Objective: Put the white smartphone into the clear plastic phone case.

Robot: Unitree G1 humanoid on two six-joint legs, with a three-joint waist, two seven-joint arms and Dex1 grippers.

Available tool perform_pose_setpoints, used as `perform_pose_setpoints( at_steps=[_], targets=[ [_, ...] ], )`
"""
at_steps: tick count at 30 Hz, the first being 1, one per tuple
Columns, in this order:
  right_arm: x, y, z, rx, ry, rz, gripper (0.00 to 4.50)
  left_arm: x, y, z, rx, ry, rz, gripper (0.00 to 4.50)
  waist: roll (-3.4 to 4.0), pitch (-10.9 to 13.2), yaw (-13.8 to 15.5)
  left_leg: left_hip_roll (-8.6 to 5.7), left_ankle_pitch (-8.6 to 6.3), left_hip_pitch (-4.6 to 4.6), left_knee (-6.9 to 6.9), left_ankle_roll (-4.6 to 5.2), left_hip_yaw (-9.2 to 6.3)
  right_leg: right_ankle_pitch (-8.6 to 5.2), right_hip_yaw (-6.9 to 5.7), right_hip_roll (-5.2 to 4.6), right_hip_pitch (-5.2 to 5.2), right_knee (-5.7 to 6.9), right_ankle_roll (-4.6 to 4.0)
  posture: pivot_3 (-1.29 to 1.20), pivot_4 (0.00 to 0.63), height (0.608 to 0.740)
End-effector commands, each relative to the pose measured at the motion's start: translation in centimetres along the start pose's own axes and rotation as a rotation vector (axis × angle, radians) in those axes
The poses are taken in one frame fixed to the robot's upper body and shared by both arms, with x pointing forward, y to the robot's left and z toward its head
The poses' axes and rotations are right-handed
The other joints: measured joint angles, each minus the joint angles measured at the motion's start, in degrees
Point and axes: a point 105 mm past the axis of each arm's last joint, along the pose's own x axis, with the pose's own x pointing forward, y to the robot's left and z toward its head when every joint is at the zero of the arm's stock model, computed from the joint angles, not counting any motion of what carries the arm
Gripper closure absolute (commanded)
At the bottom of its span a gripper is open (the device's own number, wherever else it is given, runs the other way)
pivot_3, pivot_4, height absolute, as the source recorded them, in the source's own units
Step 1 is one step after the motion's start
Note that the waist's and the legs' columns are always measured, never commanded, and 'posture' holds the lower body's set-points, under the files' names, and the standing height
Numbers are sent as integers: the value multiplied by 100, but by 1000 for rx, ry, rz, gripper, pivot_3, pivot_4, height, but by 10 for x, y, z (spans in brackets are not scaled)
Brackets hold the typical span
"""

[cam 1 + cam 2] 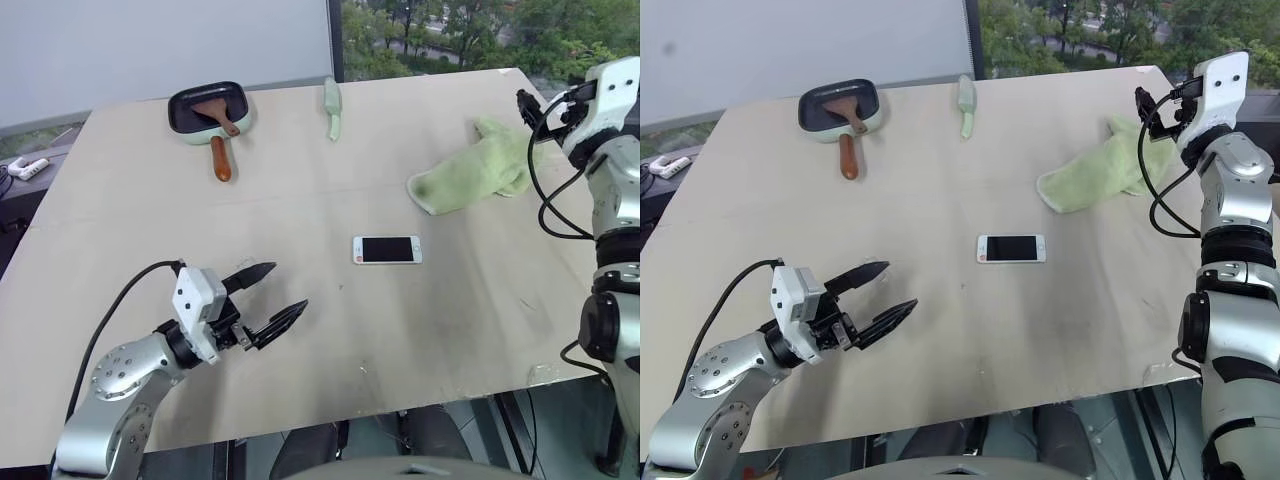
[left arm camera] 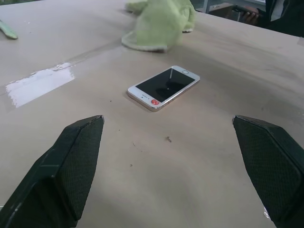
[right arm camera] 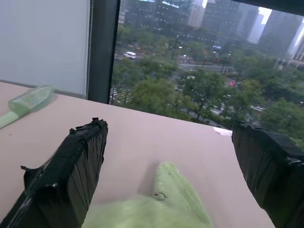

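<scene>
The white smartphone (image 1: 387,249) lies flat and screen up near the middle of the table, its reddish mark at the end toward my left side. It also appears in the left wrist view (image 2: 163,87), ahead of the fingers. My left gripper (image 1: 286,285) hovers open and empty over the near left of the table, pointing toward the phone and well short of it. My right gripper (image 1: 1150,100) is raised at the far right, above the green cloth (image 1: 470,170), open with nothing between its fingers (image 3: 71,166). The clear plastic phone case is out of view.
A green pan with a brown spatula (image 1: 208,110) sits at the far left of the table (image 1: 300,350). A pale green tool (image 1: 332,108) lies at the far edge. A small white object (image 1: 25,168) rests on a side surface beyond the table's left edge.
</scene>
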Motion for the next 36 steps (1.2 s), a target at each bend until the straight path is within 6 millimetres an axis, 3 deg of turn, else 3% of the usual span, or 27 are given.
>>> perform_pose_setpoints(
  at_steps=[1, 5, 8, 10, 15, 17, 22, 32, 35, 36],
  targets=[
    [2, -8, 26, 18, -90, -20, 42, 0, -2, 6, 22, -23, -5, 0, 0, 0, 0, 0, 0, 0, 0, 0, 0, 0, 0, 0, 0, 0, 0, 0, 150, 740],
    [-8, 30, 20, 79, -89, 240, 42, -9, 1, -5, 11, 24, 36, 0, 0, 0, -12, 0, 0, 0, 0, 0, 0, 0, 0, 0, 0, 0, 0, 0, 150, 740],
    [-38, 69, 3, 162, -11, 515, 42, -20, 10, -15, 2, 73, 120, 0, -3, -2, 3, 4, 0, 0, -4, 1, -3, 0, -3, 1, 1, -3, 0, 0, 150, 740],
    [-61, 86, -6, 192, 26, 629, 42, -25, 16, -20, 4, 99, 184, 0, -2, -1, 44, 7, -1, -4, -3, 1, -11, 0, -11, 1, 2, -8, 0, 0, 150, 740],
    [-123, 115, -12, 295, 64, 852, 42, -38, 27, -35, 42, 193, 309, 0, 2, 1, 170, 5, -1, -2, 5, 2, -8, 0, -8, -1, 6, -3, 0, 0, 150, 740],
    [-141, 121, -7, 308, 17, 900, 42, -43, 35, -40, 45, 215, 366, 0, 0, -1, 209, 5, -2, 0, 5, 2, -9, 0, -11, -1, 10, -3, 0, 0, 150, 740],
    [-177, 138, -18, 269, 109, 1071, 42, -43, 45, -53, 6, 260, 415, 0, -1, -1, 248, 5, -3, 17, 5, 2, -11, 1, -16, -1, 30, -3, 1, 0, 150, 740],
    [-185, 147, -18, 168, 66, 1138, 42, -33, 40, -79, -92, 330, 364, 0, -5, -4, 306, 5, -2, 21, 5, 1, -13, 1, -21, -3, 33, -3, 1, 0, 150, 740],
    [-186, 148, -17, 175, 59, 1133, 0, -32, 43, -81, -88, 340, 355, 797, -5, -5, 306, 5, -2, 21, 5, 1, -14, 1, -22, -4, 35, -3, 1, 0, 150, 740],
    [-187, 147, -18, 174, 57, 1130, 0, -32, 45, -81, -89, 346, 356, 1345, -5, -5, 303, 5, -2, 21, 5, 1, -14, 1, -22, -4, 35, -3, 1, 0, 150, 740]
  ],
)
